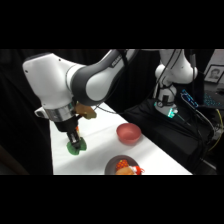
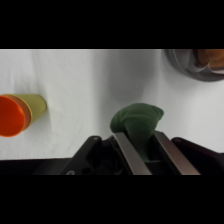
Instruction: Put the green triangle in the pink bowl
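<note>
Gripper (image 2: 142, 146) fingers clamped on the green triangle (image 2: 137, 122) above the white table (image 2: 75, 75), well apart from the pink bowl (image 1: 128, 133).

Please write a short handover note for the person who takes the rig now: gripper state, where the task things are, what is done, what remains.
Gripper: raised above the table, fingers on either side of the green triangle; they grip it.
Green triangle: held above the white table, near its left part in the side view.
Pink bowl: empty, apart from the triangle, to its right in the side view.
Done: gripper brought to the triangle, triangle lifted.
Left: carry it to the bowl, release.
</note>
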### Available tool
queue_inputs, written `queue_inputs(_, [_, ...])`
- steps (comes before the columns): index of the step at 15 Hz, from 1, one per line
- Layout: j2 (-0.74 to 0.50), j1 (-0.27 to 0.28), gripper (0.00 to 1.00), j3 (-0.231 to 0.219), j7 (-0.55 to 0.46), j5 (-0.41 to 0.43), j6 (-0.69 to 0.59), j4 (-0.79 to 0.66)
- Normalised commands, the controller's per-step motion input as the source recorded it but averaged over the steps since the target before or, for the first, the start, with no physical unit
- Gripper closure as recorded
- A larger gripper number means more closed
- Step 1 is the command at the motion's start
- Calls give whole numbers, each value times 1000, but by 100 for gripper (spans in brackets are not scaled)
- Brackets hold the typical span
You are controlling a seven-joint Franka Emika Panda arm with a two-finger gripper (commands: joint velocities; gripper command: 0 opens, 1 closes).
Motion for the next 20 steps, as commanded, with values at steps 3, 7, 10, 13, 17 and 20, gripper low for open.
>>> queue_inputs(3, [-642,48,96,4,105,-29,-78,-648])
queue_inputs(7, [-609,18,96,10,97,-36,-13,-638])
queue_inputs(10, [-583,-3,96,23,77,-36,67,-651])
queue_inputs(13, [-560,-15,96,34,70,-35,117,-642])
queue_inputs(17, [-529,-32,96,41,69,-32,164,-608])
queue_inputs(20, [-489,-54,96,44,54,-13,212,-571])
